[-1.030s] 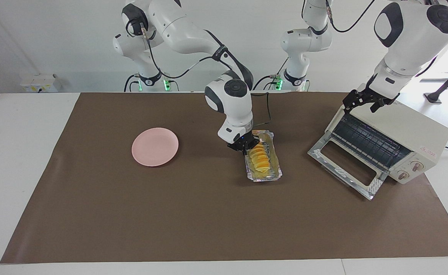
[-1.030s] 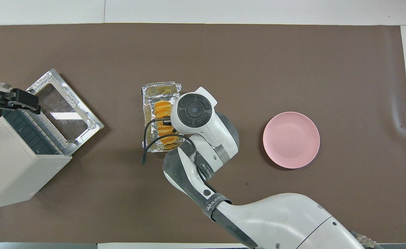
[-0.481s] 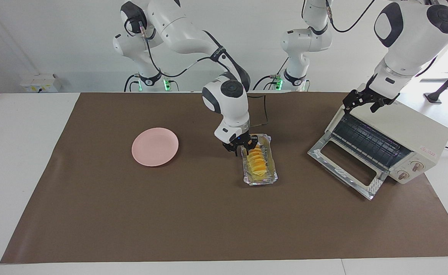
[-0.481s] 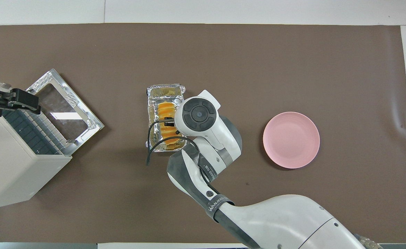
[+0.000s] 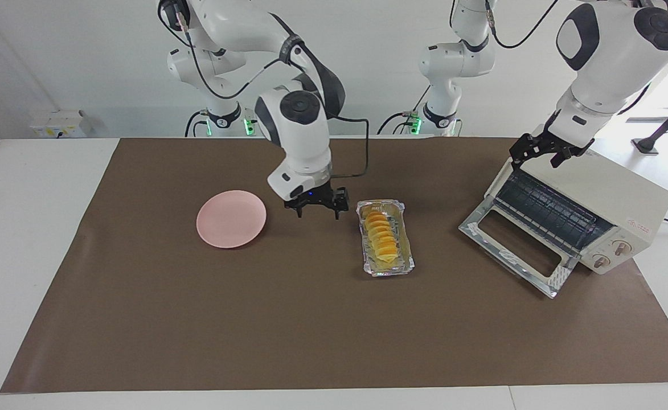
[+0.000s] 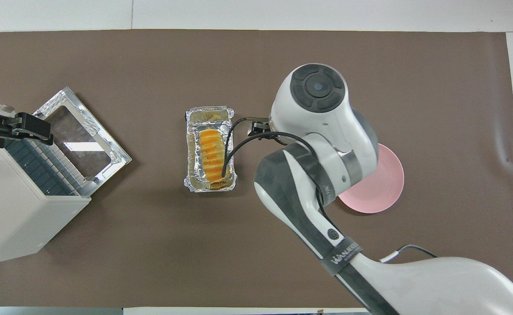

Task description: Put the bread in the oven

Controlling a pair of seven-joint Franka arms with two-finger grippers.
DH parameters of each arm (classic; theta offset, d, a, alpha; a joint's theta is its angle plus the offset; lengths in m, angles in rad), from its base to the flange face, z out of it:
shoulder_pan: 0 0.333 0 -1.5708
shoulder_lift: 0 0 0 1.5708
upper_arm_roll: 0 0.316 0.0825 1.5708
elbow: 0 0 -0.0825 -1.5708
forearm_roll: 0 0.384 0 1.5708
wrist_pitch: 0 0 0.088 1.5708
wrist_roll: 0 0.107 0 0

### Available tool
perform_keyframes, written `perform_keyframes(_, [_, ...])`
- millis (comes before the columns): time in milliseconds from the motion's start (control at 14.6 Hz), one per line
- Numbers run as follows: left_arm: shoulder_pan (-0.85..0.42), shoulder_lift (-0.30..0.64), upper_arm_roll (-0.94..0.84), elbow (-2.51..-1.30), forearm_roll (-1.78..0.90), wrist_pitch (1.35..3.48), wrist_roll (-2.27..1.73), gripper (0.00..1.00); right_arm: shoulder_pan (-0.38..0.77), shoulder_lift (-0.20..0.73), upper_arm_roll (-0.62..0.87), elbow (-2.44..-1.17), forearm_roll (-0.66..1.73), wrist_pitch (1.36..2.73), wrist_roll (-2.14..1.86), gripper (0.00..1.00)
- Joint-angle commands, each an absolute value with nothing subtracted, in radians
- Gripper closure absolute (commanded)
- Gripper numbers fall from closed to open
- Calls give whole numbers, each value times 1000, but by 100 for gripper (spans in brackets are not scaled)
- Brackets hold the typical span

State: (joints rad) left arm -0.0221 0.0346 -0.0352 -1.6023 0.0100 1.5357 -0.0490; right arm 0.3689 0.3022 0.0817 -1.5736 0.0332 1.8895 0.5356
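Nearest the robots, the left gripper hovers over the top edge of the oven, at the corner above the mouth; its fingers stand spread with nothing between them. Oven: cream-white box at the left arm's end of the table, set at an angle on the brown mat. Its glass door is dropped fully open and lies flat on the mat in front of it; the wire rack inside shows bare, nothing seen on it. Two knobs sit on the front panel. Next, the right gripper hangs over bare mat between the pink plate and the foil tray, clear of both; its fingers are parted and hold nothing, and a black cable loops from its wrist. From overhead the right arm covers part of the plate. Plate: round, lies flat toward the right arm's end, nothing on the part that shows. Foil tray: crinkled silver, near the middle of the table, long axis running away from the robots. Bread: golden, ridged loaf lying lengthwise inside the tray, touching its floor, with some bare foil at the tray end farthest from the robots. Bread is well apart from the oven and not in it
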Motion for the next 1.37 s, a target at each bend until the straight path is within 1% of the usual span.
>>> perform_keyframes(0, [-72, 8, -34, -1629, -2, 1564, -202, 0, 250, 221, 94, -1601, 25, 1816, 323, 0])
perform_keyframes(206, [-168, 8, -34, -1652, -2, 1630, -394, 0, 146, 184, 92, -1609, 17, 1781, 134, 0])
perform_keyframes(343, [-227, 24, -35, -1655, -3, 1672, -490, 0, 83, 157, 94, -1611, 5, 1750, 53, 0])
perform_keyframes(412, [-267, 44, -35, -1651, -5, 1687, -550, 0, 52, 143, 94, -1611, -1, 1734, 11, 0])
perform_keyframes(618, [-389, 184, -32, -1617, 0, 1767, -772, 0, 5, 97, 94, -1614, -15, 1680, -75, 0])
perform_keyframes(687, [-412, 217, -32, -1606, 0, 1796, -823, 0, -11, 83, 94, -1614, -15, 1658, -93, 0])
perform_keyframes(1030, [-494, 297, -35, -1611, -5, 1880, -893, 0, -57, 28, 95, -1617, -15, 1572, -141, 0])
perform_keyframes(1099, [-502, 301, -37, -1620, -5, 1897, -894, 0, -58, 25, 95, -1617, -15, 1569, -149, 0])
perform_keyframes(1168, [-544, 322, -37, -1623, -8, 1911, -897, 0, -66, 15, 95, -1617, -14, 1560, -155, 0])
perform_keyframes(1305, [-583, 374, -35, -1608, -15, 1927, -908, 0, -98, -8, 107, -1624, -14, 1499, -152, 0])
